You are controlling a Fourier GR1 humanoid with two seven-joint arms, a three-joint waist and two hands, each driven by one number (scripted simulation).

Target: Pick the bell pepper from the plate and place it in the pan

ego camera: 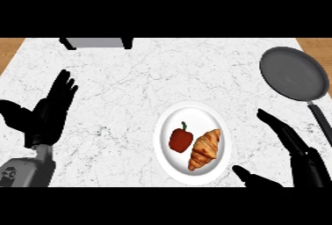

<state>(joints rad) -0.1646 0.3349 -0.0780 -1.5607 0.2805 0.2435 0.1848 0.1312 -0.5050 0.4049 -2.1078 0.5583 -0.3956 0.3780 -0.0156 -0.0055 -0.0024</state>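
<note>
A red bell pepper (181,139) with a dark stem lies on the left half of a white plate (193,115), touching a croissant (205,149) beside it. The dark grey pan (294,73) sits at the far right of the counter, its black handle running down toward the right edge. My right hand (301,151) is open just right of the plate, fingers pointing up-left, thumb spread near the plate's lower right rim; it touches nothing. At the left edge, my left hand (48,112) rests open with fingers up.
The white marble counter (130,88) has wooden strips at both far corners. A grey object with black ends (97,42) stands at the back edge, left of centre.
</note>
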